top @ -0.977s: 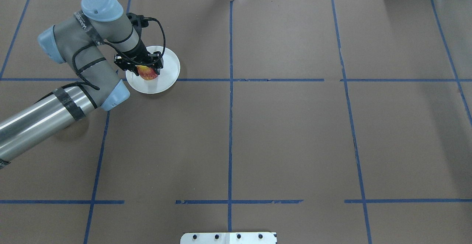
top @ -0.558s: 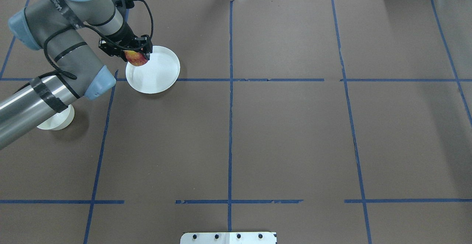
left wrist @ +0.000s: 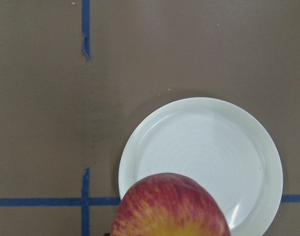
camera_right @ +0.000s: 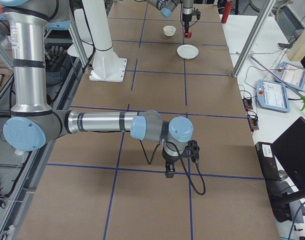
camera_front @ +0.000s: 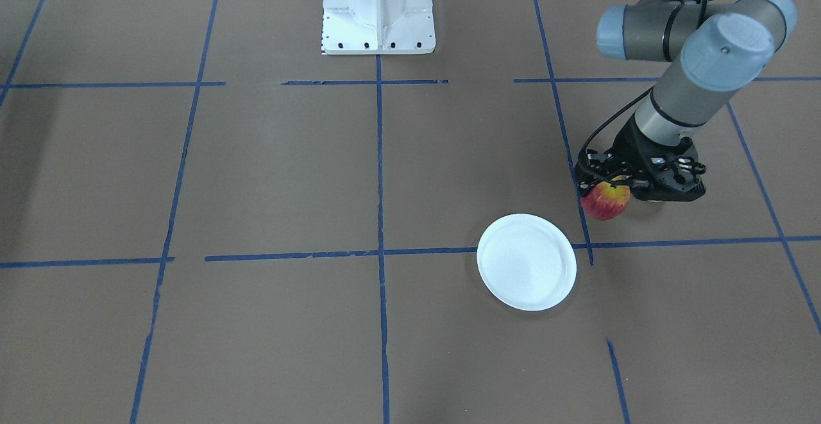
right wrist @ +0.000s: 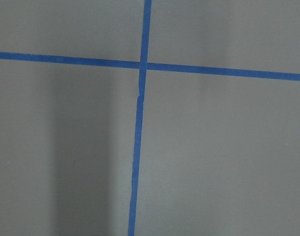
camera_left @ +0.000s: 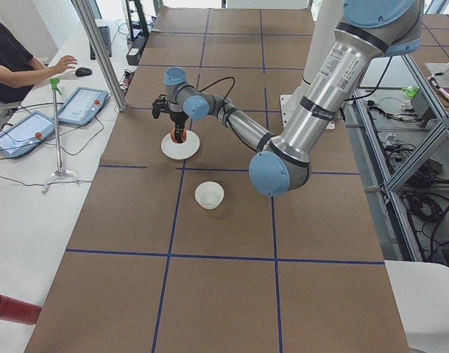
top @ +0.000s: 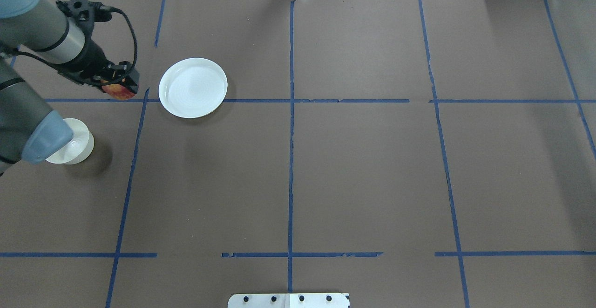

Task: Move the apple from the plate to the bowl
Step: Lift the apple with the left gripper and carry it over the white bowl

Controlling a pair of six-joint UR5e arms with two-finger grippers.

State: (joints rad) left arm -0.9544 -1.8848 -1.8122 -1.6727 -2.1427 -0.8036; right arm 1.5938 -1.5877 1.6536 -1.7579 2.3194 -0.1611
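Note:
My left gripper [top: 119,84] is shut on the red and yellow apple [top: 120,92] and holds it above the brown table, just left of the plate. The apple also shows in the front view [camera_front: 605,201] and fills the bottom of the left wrist view [left wrist: 172,206]. The flat white plate [top: 193,87] is empty; it also shows in the front view [camera_front: 526,262] and the left wrist view [left wrist: 204,147]. The small cream bowl [top: 77,148] stands nearer the robot, partly hidden by my left elbow. My right gripper [camera_right: 168,170] hangs over the far right table; I cannot tell its state.
The white robot base [camera_front: 378,10] stands at the table's middle edge. Blue tape lines [top: 291,112] mark the brown paper. An operator [camera_left: 11,59], tablets [camera_left: 81,104] and a thin stand [camera_left: 59,132] sit beyond the far edge.
My left gripper lifted the apple off the plate and carried it left, past the plate's rim. The arm swung aside, which partly uncovered the bowl. The plate stayed put.

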